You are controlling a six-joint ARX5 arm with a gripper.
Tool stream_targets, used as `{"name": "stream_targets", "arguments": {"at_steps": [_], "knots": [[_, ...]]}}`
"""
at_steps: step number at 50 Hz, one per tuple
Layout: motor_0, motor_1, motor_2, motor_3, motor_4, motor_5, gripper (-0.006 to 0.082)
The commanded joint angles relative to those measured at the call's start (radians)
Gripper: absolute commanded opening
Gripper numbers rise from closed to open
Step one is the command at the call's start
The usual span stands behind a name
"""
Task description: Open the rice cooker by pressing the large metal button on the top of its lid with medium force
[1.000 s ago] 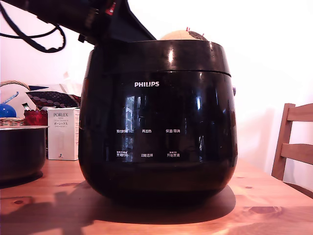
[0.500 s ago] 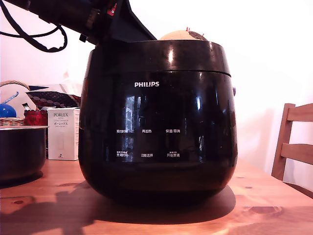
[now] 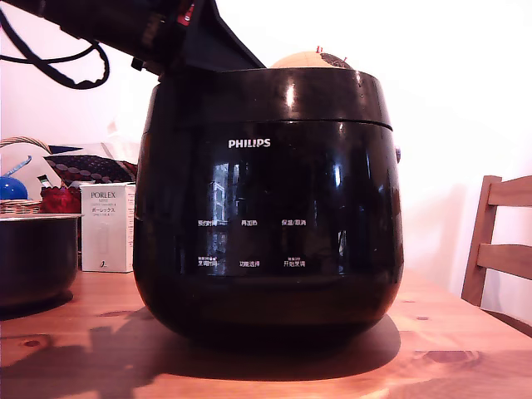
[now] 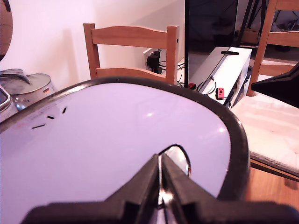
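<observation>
rice cooker sat mid tabletop, lid down | gripper pinched closed, empty, tips right at the metal button | tip: push straight down, steady medium pressure, don't slide off

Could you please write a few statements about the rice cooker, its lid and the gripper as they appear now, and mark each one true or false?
1. The lid of the rice cooker is closed. True.
2. The gripper has its jaws spread wide apart. False: in the wrist view they are pressed together, tips at a small shiny metal button on the lid.
3. A white box stands on the exterior view's left of the cooker. True.
4. The cooker sits on a white tablecloth. False: it stands directly on the wooden table.
5. A wooden chair shows at the exterior view's right edge. True.
</observation>
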Motion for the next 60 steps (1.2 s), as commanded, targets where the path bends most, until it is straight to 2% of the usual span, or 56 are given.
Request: {"name": "stream_targets", "arguments": {"at_steps": [1, 18, 60], "knots": [[0.006, 0.098, -0.132, -0.113, -0.018, 0.011, -0.002], [0.006, 0.098, -0.132, -0.178, -0.078, 0.02, -0.002], [-0.019, 0.098, -0.132, -0.252, -0.07, 0.019, -0.002]]}}
